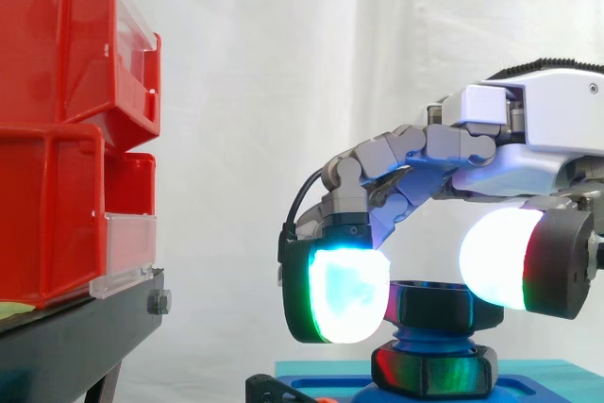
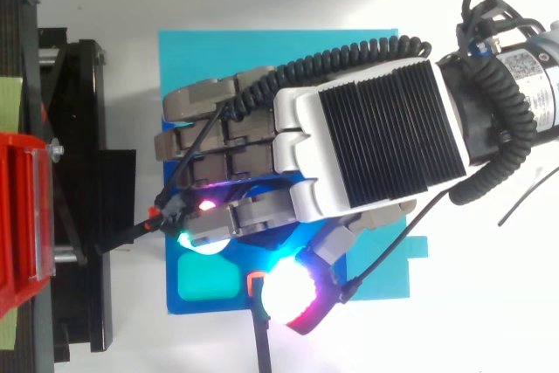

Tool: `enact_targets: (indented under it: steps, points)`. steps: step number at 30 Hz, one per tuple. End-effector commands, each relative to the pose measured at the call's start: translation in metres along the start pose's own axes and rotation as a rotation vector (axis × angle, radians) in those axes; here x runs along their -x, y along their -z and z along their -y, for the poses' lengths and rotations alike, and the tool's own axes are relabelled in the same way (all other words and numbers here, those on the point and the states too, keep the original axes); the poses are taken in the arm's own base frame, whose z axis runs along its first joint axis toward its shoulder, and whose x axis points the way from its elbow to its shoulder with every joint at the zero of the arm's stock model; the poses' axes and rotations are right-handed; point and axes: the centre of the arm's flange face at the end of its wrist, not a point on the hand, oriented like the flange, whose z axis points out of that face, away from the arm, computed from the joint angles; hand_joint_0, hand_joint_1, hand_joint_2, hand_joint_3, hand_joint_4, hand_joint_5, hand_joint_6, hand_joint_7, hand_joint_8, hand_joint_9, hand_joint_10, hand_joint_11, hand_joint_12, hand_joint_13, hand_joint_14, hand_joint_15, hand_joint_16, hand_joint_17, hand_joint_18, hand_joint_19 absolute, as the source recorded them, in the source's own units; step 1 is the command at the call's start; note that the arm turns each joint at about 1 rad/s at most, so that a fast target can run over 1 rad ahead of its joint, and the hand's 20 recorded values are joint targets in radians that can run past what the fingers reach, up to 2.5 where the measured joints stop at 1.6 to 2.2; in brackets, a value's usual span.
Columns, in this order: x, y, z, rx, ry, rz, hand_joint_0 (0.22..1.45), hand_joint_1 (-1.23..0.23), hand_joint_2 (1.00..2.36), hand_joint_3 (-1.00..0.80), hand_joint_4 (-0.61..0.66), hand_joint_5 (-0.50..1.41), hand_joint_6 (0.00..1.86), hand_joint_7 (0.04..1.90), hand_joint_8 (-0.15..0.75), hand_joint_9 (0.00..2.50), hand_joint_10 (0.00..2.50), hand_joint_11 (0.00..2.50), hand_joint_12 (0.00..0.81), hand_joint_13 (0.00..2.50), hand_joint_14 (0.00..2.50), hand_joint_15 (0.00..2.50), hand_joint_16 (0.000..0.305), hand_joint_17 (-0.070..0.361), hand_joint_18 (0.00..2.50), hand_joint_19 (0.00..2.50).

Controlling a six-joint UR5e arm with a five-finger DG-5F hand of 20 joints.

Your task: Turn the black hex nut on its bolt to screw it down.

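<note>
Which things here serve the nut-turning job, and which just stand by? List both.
For the job: robot hand, pinching the black hex nut; blue bolt; blue base plate.
Standing by: red bins; black stand; white curtain.

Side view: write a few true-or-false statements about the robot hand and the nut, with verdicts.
1. The robot hand enters from the view's right edge. True.
2. Its fingers are straight and well clear of the black hex nut. False: they curl round the nut, with glowing pads on either side of it.
3. The red plastic bins stand to the left of the nut. True.
4. The nut's bolt rises from a yellow base. False: the flat base plate is blue.
</note>
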Motion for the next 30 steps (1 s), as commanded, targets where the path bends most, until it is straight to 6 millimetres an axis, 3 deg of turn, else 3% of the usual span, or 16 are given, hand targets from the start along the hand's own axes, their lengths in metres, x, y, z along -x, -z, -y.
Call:
enact_targets:
  steps: [1,27,30]
  points:
    - [0.001,0.002,0.003,0.0,0.001,0.003,0.46,-0.36,1.0,-0.5,0.09,-0.11,0.55,1.18,0.21,0.69,0.01,0.29,0.236,0.6,0.01,0.25,0.027,0.062,0.37,0.25]
    - [0.004,0.022,0.034,0.03,0.025,-0.006,0.46,-0.33,1.0,-0.5,0.1,-0.1,0.5,1.23,0.209,0.69,0.01,0.28,0.236,0.62,0.01,0.27,0.028,0.063,0.39,0.27]
    - [0.003,0.021,0.035,0.029,0.028,-0.001,0.44,-0.29,1.0,-0.5,0.11,-0.11,0.5,1.14,0.211,0.68,0.01,0.28,0.243,0.61,0.01,0.27,0.03,0.068,0.39,0.27]
